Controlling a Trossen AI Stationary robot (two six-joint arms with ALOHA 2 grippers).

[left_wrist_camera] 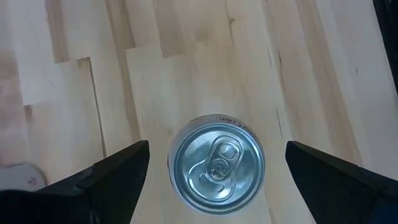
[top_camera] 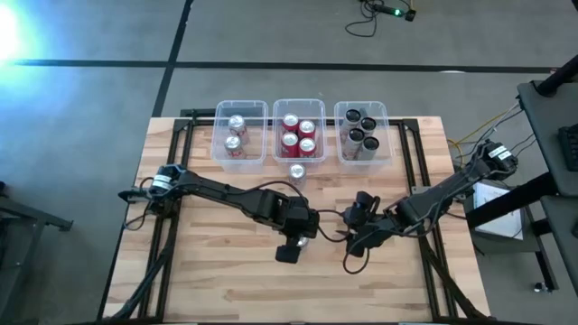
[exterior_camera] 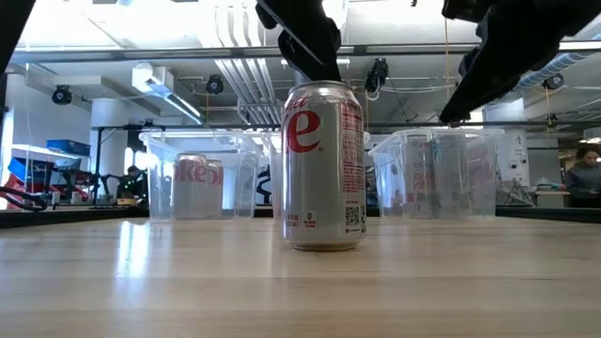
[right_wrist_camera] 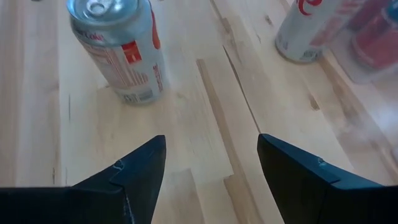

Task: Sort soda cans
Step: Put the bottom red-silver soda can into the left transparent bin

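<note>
While the left gripper [left_wrist_camera: 214, 165] hangs spread over the silver can [left_wrist_camera: 216, 163] mid-table, centre the can between the fingers, descend straight, then close. Right gripper [right_wrist_camera: 211, 158] waits alongside, fingers apart, holding nothing.

Hidden and cut-off parts

From above, the left gripper [top_camera: 302, 236] covered nearly all of the silver can [top_camera: 310, 242] beneath it. The second can [right_wrist_camera: 309, 26] was cut off by the right wrist picture's edge, and the red cans [exterior_camera: 427, 188] showed only as blurs through the bin walls [exterior_camera: 441, 174].
</note>
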